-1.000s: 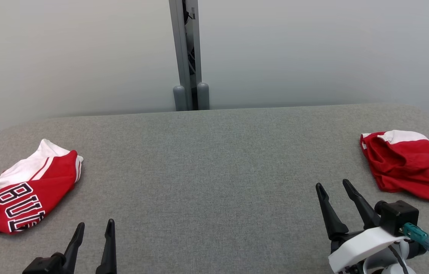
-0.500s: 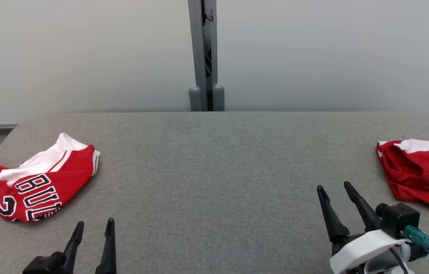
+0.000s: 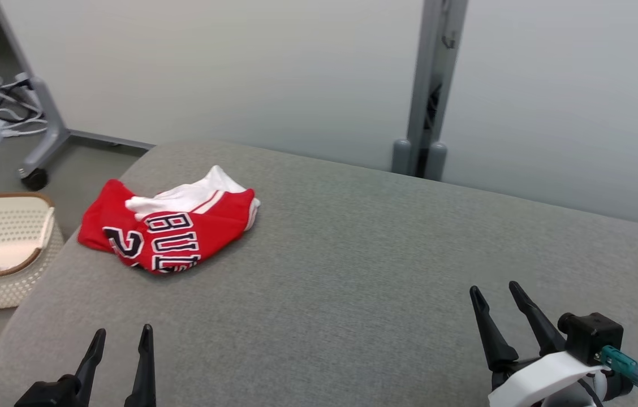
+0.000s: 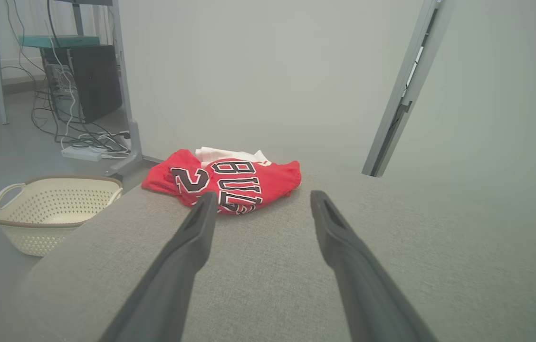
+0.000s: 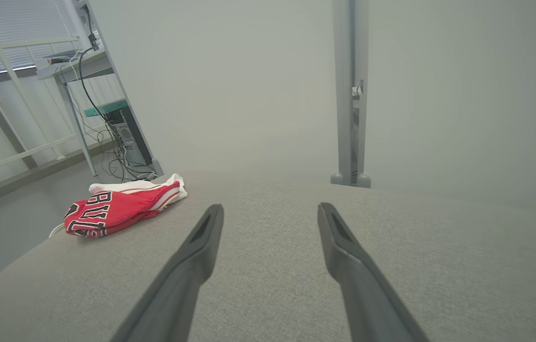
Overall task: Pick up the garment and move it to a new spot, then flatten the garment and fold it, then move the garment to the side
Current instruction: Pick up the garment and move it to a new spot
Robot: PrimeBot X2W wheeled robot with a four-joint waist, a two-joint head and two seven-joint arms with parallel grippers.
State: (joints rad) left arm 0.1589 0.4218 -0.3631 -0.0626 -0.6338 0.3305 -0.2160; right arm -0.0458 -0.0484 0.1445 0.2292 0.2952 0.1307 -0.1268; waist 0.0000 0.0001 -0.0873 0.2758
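Left gripper [image 3: 122,332] wide, empty (right gripper [image 3: 494,289] likewise). Soft, light, limp garment [image 3: 175,237], probably; best pinched at its raised white fold.

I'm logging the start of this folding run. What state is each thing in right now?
Jersey: crumpled in a heap, unfolded, lying near the table's left end, untouched.
Left gripper: open, empty, over the table.
Right gripper: open, empty, over the table.
Basket: upright on the floor beside the table's left end.
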